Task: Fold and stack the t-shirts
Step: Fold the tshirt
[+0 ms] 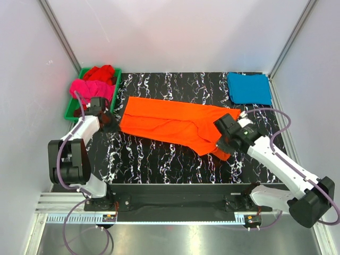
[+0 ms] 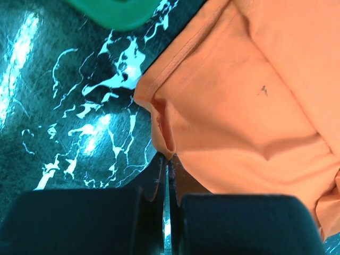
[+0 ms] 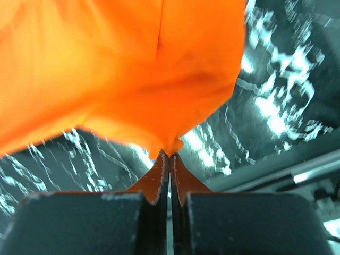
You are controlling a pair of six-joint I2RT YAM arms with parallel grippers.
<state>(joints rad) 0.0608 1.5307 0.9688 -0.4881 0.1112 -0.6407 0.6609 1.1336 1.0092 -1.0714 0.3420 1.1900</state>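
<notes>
My left gripper [image 2: 169, 159] is pinched tight on the hem of the orange t-shirt [image 2: 239, 106], which spreads ahead and to its right. My right gripper [image 3: 170, 156] clamps the opposite end, so the shirt's long axis runs between them.

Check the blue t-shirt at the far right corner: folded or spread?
Folded: the blue t-shirt lies as a neat compact rectangle on the table, no sleeves sticking out.

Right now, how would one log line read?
left gripper: pinching orange shirt | right gripper: pinching orange shirt | blue shirt: folded
</notes>
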